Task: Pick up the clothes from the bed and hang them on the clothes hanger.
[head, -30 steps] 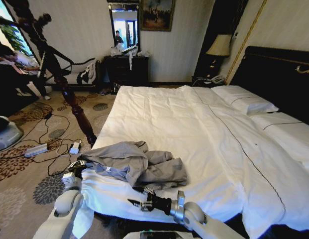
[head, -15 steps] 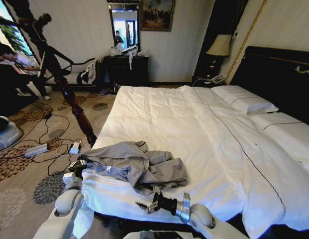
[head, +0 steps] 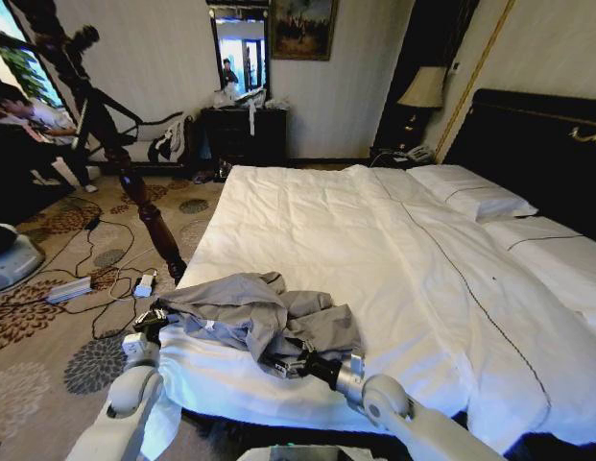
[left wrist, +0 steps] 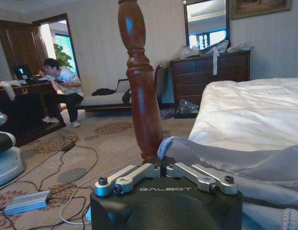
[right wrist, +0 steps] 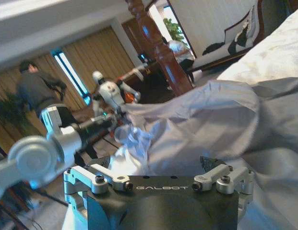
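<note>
Up front in the head view, the clothes (head: 264, 322) lay bunched on the bed (head: 374, 250) near its foot corner. The right gripper (head: 296, 365) touched their near edge, the left gripper (head: 152, 320) their left end. A wooden bedpost (head: 134, 182) stood close by. From the left wrist view, the left gripper's fingers pinched the grey cloth (left wrist: 225, 160). From the right wrist view, the right gripper (right wrist: 160, 175) was open.

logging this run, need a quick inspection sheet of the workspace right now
surface: bed, white duvet, pillows at the headboard
job's things: clothes crumpled at the bed's near corner; hanger nothing seen
clutter: nothing seen on the bed
grippers: left gripper shut on the clothes' edge; right gripper at the clothes' near edge, open
cables: cables and adapters on the carpet
surroundings: bedpost, dresser, lamp
</note>
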